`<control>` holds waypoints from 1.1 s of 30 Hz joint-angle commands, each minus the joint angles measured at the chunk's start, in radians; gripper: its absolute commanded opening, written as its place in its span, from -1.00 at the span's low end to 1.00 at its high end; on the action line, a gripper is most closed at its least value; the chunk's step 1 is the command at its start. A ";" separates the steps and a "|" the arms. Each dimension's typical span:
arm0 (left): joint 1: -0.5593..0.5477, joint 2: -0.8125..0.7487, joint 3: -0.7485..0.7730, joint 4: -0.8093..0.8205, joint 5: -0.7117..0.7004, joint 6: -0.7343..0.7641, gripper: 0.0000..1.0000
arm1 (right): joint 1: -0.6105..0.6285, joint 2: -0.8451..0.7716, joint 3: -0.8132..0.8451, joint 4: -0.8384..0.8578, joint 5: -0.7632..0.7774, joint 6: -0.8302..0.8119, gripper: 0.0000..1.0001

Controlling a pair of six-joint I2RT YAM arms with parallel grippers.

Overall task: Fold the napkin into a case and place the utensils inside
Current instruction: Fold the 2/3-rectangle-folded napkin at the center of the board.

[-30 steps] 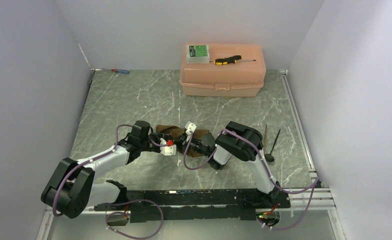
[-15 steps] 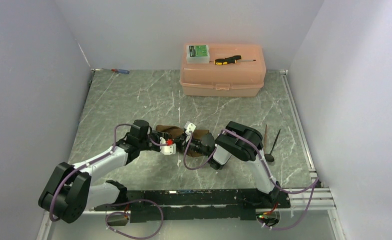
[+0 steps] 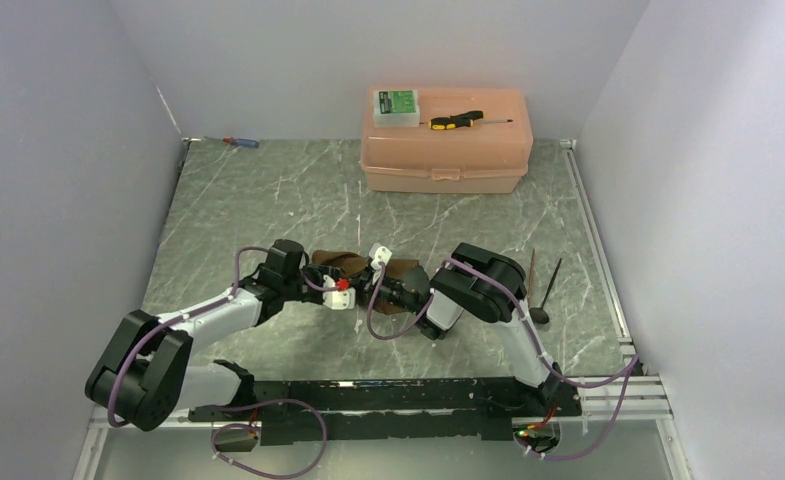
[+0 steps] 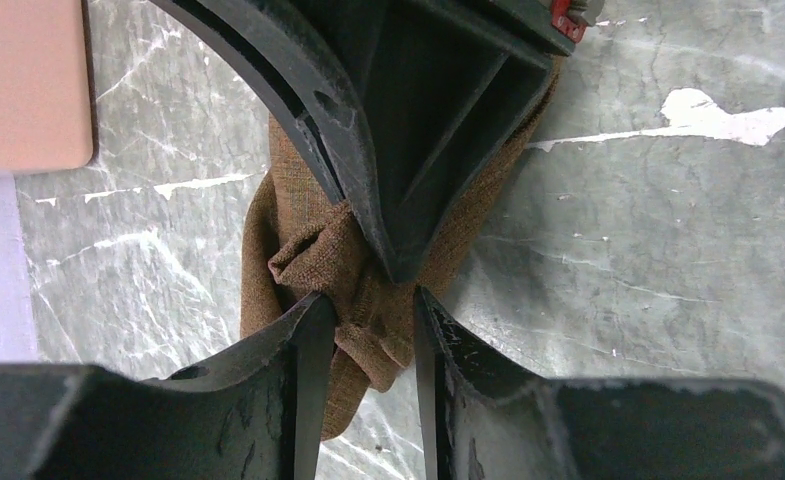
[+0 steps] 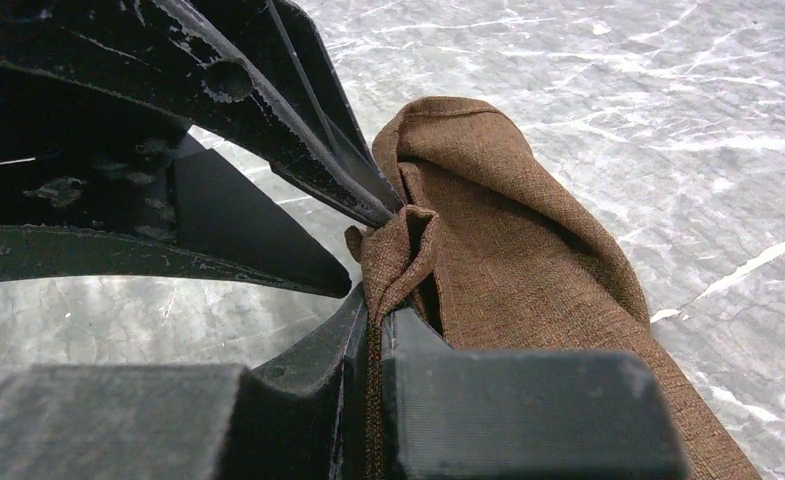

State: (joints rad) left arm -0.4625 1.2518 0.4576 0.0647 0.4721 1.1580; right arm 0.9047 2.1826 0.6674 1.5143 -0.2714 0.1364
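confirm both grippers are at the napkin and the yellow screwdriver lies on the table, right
No: the screwdriver lies on the pink box instead, as the top view shows. The left gripper and right gripper are at the napkin.

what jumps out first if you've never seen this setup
Mid-table, a creased dark-brown cloth napkin is held from one side: the right arm's fingers pinch a fold of it, and the left arm's fingers are part open at a bunched part beside them. Behind, a pink plastic box sits at the back wall with a yellow-and-black screwdriver on its lid.
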 commanded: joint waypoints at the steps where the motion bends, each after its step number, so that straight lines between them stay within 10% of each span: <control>1: -0.004 0.005 0.017 0.046 -0.021 -0.013 -0.22 | -0.005 -0.004 0.009 0.197 0.000 0.027 -1.00; 33: -0.013 -0.033 0.005 0.070 -0.020 -0.040 -0.20 | -0.028 0.017 0.021 0.195 -0.043 0.079 -1.00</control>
State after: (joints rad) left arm -0.4709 1.2259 0.4446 0.0643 0.4541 1.1233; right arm 0.8803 2.1918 0.6720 1.5188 -0.2901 0.1955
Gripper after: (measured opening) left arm 0.405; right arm 0.091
